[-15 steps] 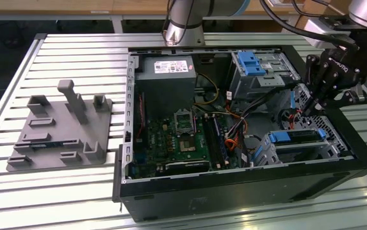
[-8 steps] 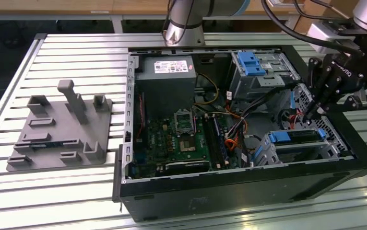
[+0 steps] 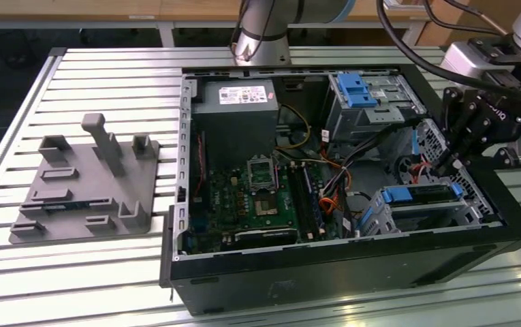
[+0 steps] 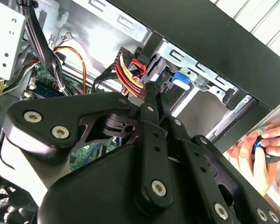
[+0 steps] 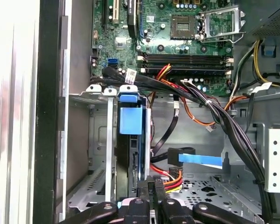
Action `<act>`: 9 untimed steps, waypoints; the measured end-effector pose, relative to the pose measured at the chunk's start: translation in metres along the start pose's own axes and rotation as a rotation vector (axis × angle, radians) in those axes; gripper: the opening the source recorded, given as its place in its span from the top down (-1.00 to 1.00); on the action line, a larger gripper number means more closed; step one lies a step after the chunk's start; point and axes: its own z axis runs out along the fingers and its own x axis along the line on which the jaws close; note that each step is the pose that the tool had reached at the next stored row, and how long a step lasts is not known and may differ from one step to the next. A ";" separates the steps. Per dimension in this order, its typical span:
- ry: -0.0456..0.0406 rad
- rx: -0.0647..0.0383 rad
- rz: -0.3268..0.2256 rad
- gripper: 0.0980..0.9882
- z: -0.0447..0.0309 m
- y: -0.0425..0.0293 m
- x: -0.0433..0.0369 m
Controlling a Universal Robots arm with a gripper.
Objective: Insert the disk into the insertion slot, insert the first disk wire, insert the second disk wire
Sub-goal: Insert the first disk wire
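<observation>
The silver-grey hard drive in blue carrier (image 5: 130, 121) sits inside the perforated grey metal cage (image 5: 97, 140), at the exterior view's near right — wiring stage, I judge. The black gripper (image 5: 152, 180), fingers nearly closed, is holding the red-yellow power plug (image 5: 173, 176) — seating needs square alignment.

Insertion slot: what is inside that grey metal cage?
The disk sits inside the insertion slot, its blue carrier showing at the open side. The cage walls cover its flat faces, so its label cannot be seen.
</observation>
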 end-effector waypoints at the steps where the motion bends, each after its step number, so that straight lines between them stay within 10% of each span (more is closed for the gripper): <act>1: -0.0005 0.000 0.001 0.85 0.0001 0.0004 0.0007; 9: -0.0009 0.000 0.018 0.85 0.0022 0.0025 0.0029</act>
